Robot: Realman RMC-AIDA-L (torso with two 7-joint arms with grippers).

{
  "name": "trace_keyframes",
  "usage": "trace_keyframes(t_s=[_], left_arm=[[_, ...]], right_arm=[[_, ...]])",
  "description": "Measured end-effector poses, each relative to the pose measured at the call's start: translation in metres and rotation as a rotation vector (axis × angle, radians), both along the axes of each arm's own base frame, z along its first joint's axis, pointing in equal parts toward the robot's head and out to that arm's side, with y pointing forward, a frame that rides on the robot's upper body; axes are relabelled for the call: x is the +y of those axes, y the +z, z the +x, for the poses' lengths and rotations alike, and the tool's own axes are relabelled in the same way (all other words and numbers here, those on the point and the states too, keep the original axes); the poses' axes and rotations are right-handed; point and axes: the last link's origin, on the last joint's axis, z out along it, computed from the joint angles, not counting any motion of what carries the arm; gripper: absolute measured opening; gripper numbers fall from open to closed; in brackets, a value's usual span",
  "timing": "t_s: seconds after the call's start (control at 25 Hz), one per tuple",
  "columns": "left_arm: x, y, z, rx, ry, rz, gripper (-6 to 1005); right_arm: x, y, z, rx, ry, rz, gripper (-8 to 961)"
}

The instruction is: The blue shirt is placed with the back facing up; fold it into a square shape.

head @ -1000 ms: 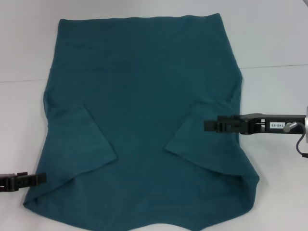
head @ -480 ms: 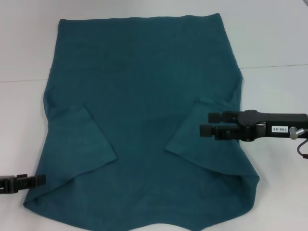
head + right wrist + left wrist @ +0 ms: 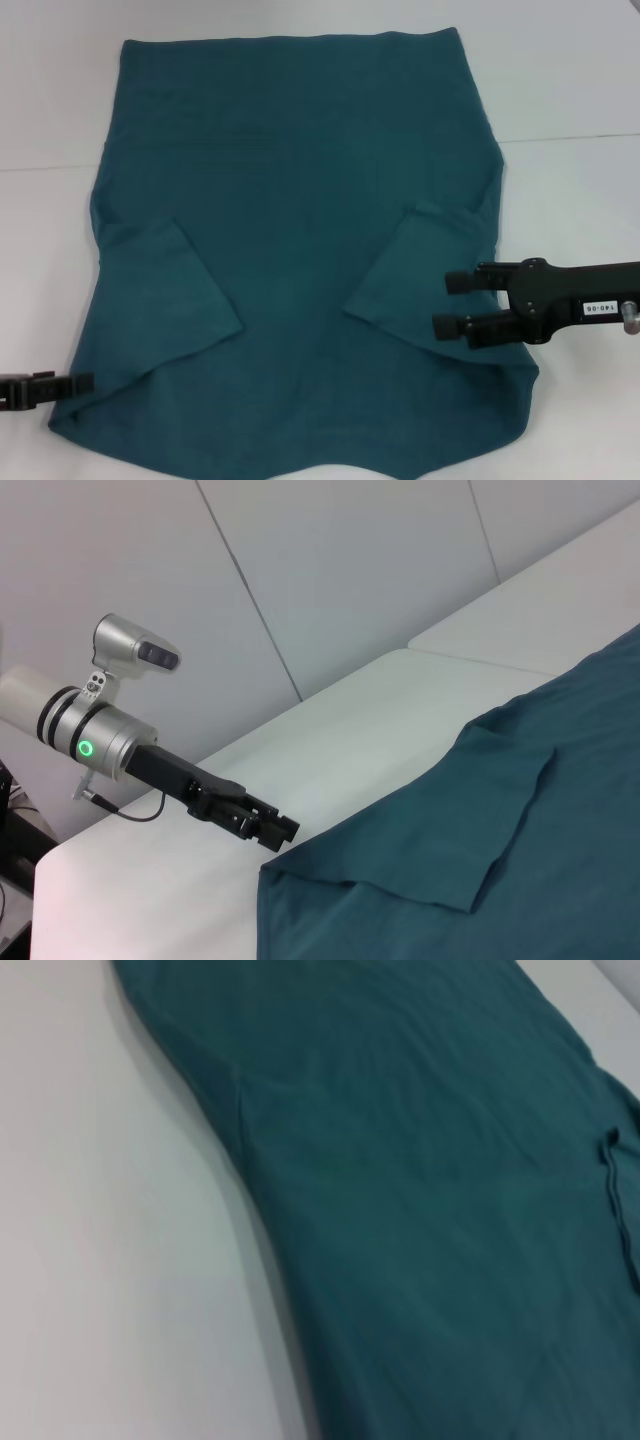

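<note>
Head view: right claw (image 3: pixel 447 303) open over blue shirt (image 3: pixel 290 200).

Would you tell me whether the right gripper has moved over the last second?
Yes. The right gripper has shifted toward the robot along the blue shirt, nearer its near edge, and its fingers still stand apart.

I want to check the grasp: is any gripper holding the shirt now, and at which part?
Nothing is held. The right gripper is open above the shirt's folded right sleeve. The left gripper is at the shirt's near left corner; whether it is open cannot be told.
</note>
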Motion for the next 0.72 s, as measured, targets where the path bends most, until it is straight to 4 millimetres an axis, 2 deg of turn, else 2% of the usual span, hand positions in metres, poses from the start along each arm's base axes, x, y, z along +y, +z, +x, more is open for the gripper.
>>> trace_keyframes(t_s=[0.72], left_arm=[[-0.0025,-0.0042,0.0039,0.015,0.018,-0.091,705]], right_arm=[[0.0021,-0.0012,-0.0026,0.012,-0.008,0.009,925]])
